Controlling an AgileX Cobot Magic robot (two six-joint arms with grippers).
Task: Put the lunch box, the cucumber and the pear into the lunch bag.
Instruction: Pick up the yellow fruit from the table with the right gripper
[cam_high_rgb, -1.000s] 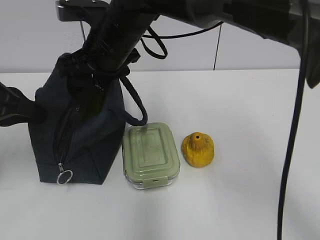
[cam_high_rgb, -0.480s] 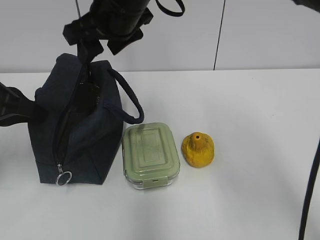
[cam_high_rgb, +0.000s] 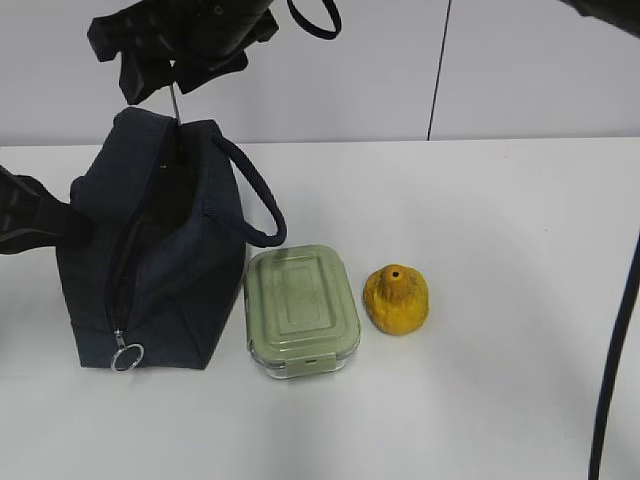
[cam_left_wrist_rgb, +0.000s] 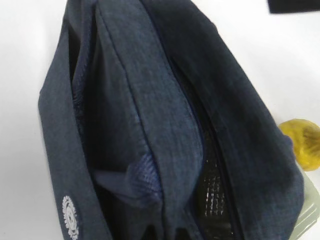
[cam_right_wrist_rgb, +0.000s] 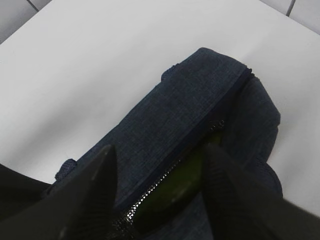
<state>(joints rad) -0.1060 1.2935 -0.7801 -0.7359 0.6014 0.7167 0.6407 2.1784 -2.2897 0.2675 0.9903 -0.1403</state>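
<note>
Lunch bag (cam_high_rgb: 150, 270): navy fabric, upright at left of the exterior frame on white tabletop (cam_high_rgb: 480, 250), top zipper open, silver ring pull (cam_high_rgb: 127, 356) low on its near face, loop handle (cam_high_rgb: 255, 200) arching right. Cucumber (cam_right_wrist_rgb: 170, 192): dark green, seen through the zipper gap inside the bag in the right wrist view. Lunch box (cam_high_rgb: 301, 310): sage lid, on tabletop just right of the bag. Pear (cam_high_rgb: 396, 298): yellow-orange, right of the box, apart from it. Right claw (cam_right_wrist_rgb: 157, 192): fingers apart, empty, hovering above the bag opening, upper left of exterior frame. Left claw (cam_high_rgb: 70, 228): at the bag's left side, closed against the fabric edge; its fingertips are hidden
</note>
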